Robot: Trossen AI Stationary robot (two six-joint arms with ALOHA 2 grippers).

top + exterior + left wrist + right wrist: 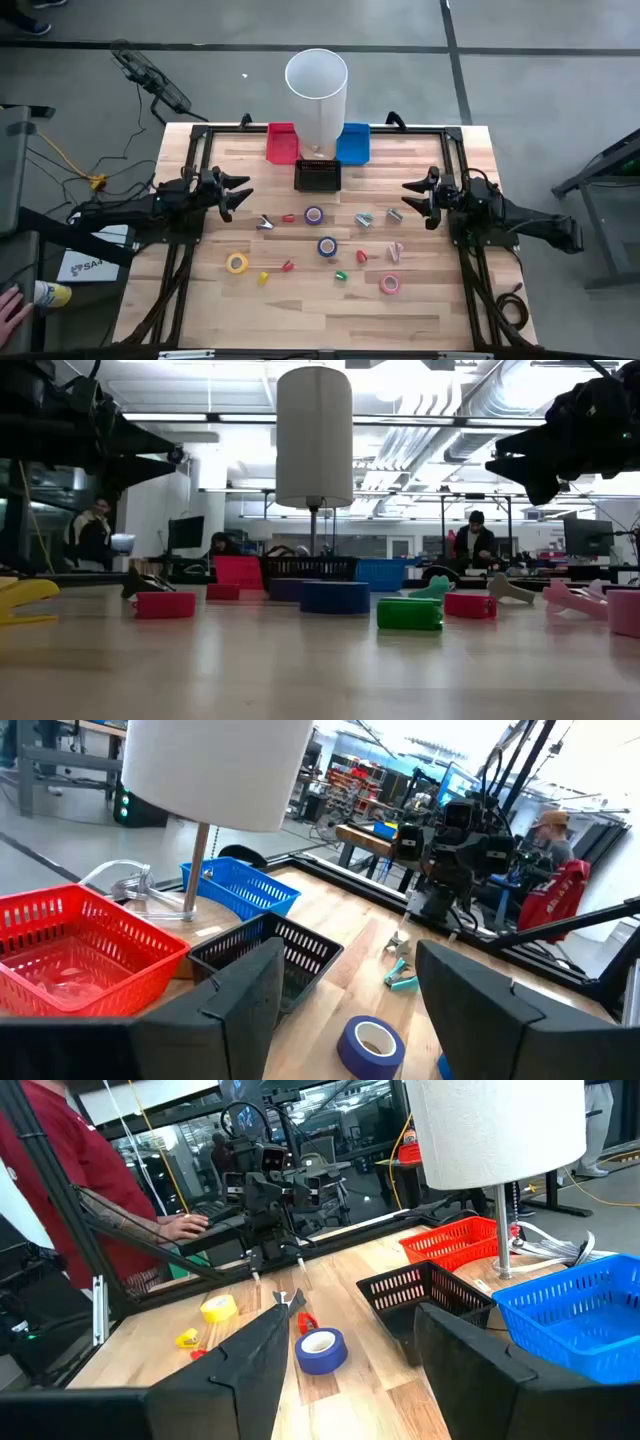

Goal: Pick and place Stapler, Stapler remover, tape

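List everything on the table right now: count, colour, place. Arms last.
Small ring-shaped tape rolls: four; yellow front left, pink front right, two blue ones with pale centres mid-table.
Plastic mesh baskets: three at the back edge; red left, black middle and slightly forward, blue right.
White cylindrical lamp shade on a stand: one, back centre between the red and blue baskets.
Small stapler-type pieces: several scattered mid-table, red, green, yellow, teal, pink; exact types too small to tell.
Left gripper: open, empty, hovering at left side.
Right gripper: open, empty, hovering at right side.
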